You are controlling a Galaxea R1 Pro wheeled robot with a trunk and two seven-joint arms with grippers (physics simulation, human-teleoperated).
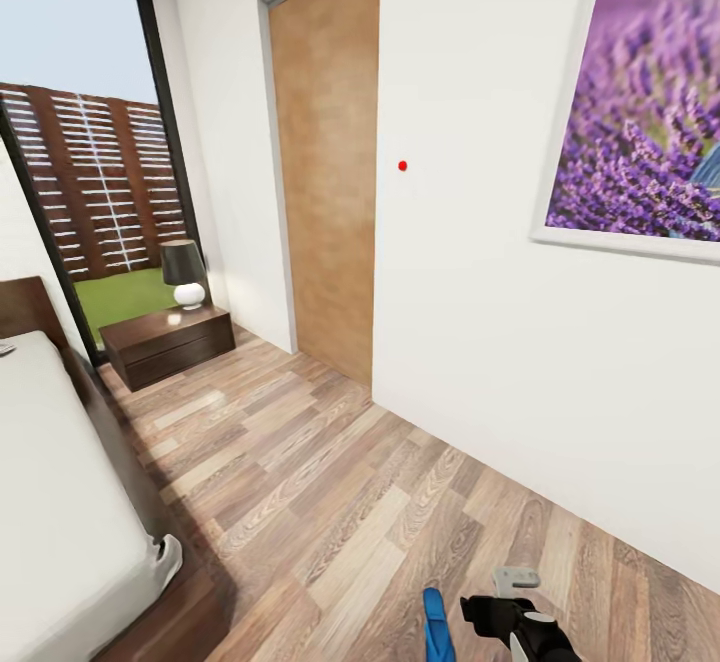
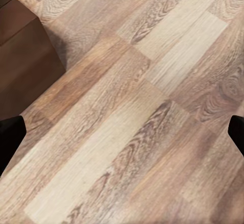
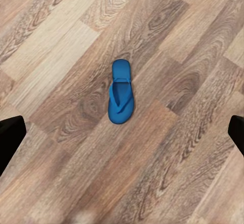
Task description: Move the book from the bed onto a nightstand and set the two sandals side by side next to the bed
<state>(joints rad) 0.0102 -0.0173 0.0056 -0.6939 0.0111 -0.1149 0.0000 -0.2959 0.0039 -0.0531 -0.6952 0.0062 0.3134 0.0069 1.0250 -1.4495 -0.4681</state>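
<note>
Head view: bedroom, plank floor (image 1: 330, 482), bed (image 1: 60, 502) at the left, nightstand (image 1: 168, 342) with lamp (image 1: 184, 274) by the window (image 1: 95, 172) beyond it. Brown door (image 1: 330, 162) and lavender picture (image 1: 650, 102) on the wall to the right. Book not made out; a small pale thing at the bed's far edge is too small to tell.

One sandal (image 3: 120, 92) lies flat on the floor, strap side up, alone, directly below the right gripper (image 3: 122, 132). In the head view the sandal (image 1: 436, 627) shows at the bottom edge, just beside the right gripper (image 1: 505, 602), apart from the bed. Second sandal not located.

Right gripper: fingertips (image 3: 10, 137) sit wide at both edges of the wrist view, nothing between them, so released and empty, above the sandal and not touching. Left gripper (image 2: 122, 132): also spread wide, empty, over bare floor near the bed's dark frame (image 2: 20, 56).

Handling, judged: the sandal looks light, thin, flexible foam, not fragile, and may bend or slide when pinched. Best hold is probably across the narrow sole mid-length, or pinching the strap where it rises. Jaws need lining up across its width first.
</note>
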